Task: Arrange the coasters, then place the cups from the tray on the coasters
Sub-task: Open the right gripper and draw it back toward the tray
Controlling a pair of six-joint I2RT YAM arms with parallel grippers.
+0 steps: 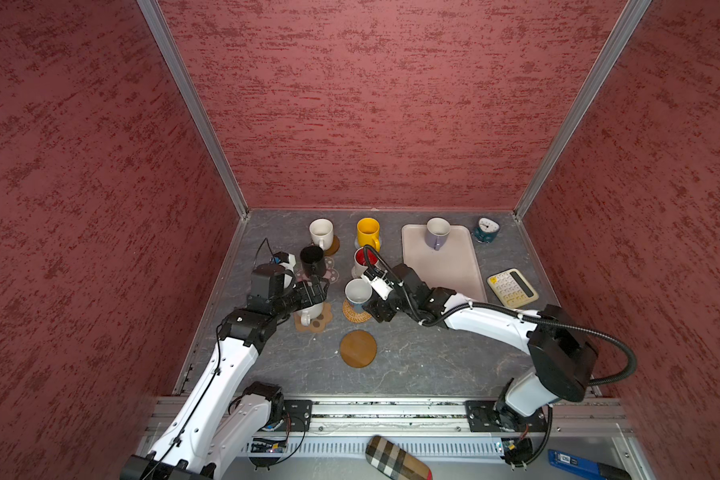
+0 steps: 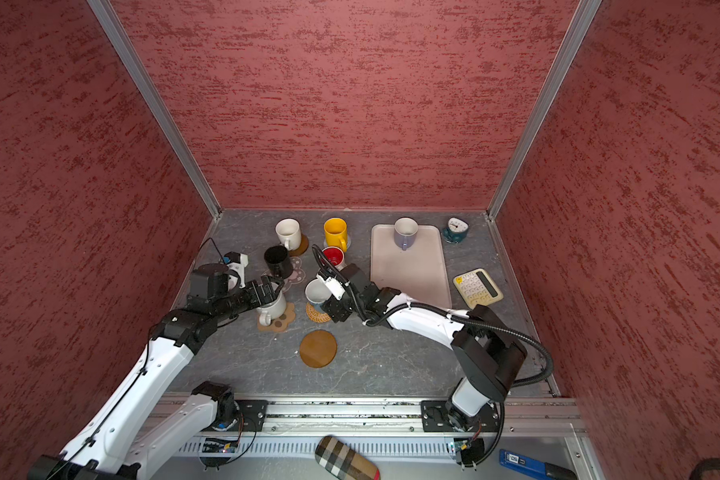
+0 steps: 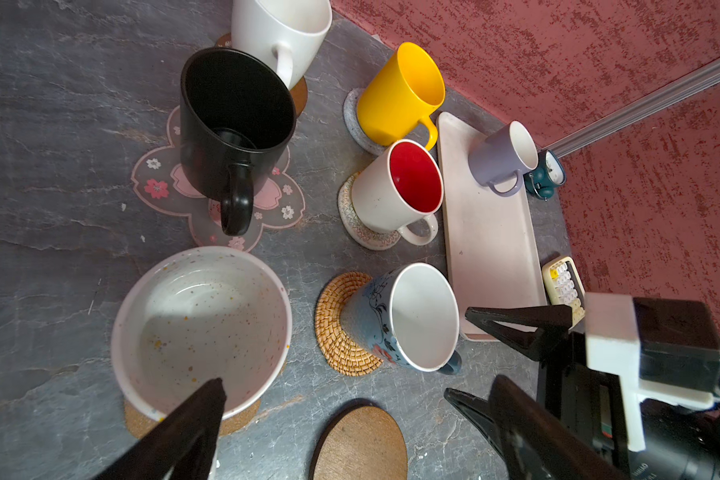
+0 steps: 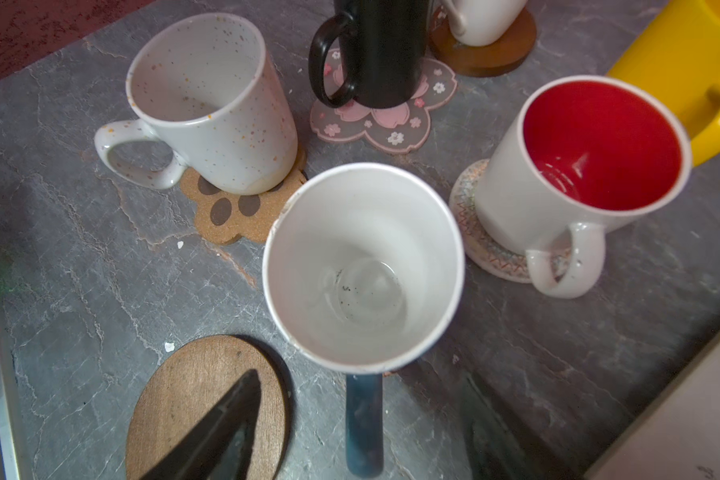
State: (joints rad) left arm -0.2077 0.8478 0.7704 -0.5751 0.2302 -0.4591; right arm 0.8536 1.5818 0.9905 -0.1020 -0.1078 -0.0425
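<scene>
The blue-handled cup (image 1: 358, 292) (image 4: 362, 266) stands on the tan rattan coaster (image 1: 355, 313). My right gripper (image 1: 372, 311) (image 4: 362, 378) is open, its jaws apart on either side of the blue handle and clear of it. My left gripper (image 1: 318, 289) (image 3: 356, 386) hangs open over the speckled white cup (image 3: 200, 324) on the paw coaster (image 1: 314, 322). One brown wooden coaster (image 1: 358, 348) lies bare in front. The lavender cup (image 1: 437, 232) is alone on the tray (image 1: 445, 270). The black, yellow, white and red-lined cups sit on coasters behind.
A teal alarm clock (image 1: 486, 229) stands at the back right corner. A cream calculator (image 1: 512, 287) lies right of the tray. Red walls close in three sides. The cups in the left-middle stand close together.
</scene>
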